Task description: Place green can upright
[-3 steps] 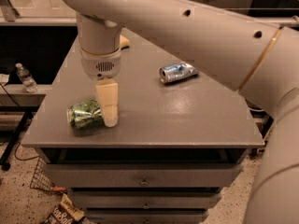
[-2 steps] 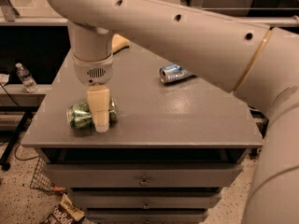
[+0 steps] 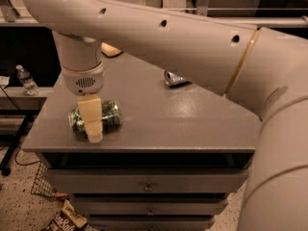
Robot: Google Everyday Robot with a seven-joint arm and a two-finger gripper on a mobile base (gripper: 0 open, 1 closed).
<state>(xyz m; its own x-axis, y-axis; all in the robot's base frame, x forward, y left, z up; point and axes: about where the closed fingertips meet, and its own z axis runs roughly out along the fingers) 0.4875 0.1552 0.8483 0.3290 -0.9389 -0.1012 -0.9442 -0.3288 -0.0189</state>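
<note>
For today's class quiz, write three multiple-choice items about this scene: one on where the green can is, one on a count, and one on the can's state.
1. Where is the green can?
A. In a drawer
B. Near the front left corner of the grey cabinet top
C. On the floor

2. How many cans are on the cabinet top?
A. One
B. Two
C. Four

3. How is the green can positioned?
A. Upright
B. Stacked on another can
C. Lying on its side

Key:
1 B: it lies by that corner, with the gripper down at its middle.
2 B: the green can plus a silver can further back.
3 C: its long axis runs along the top.
</note>
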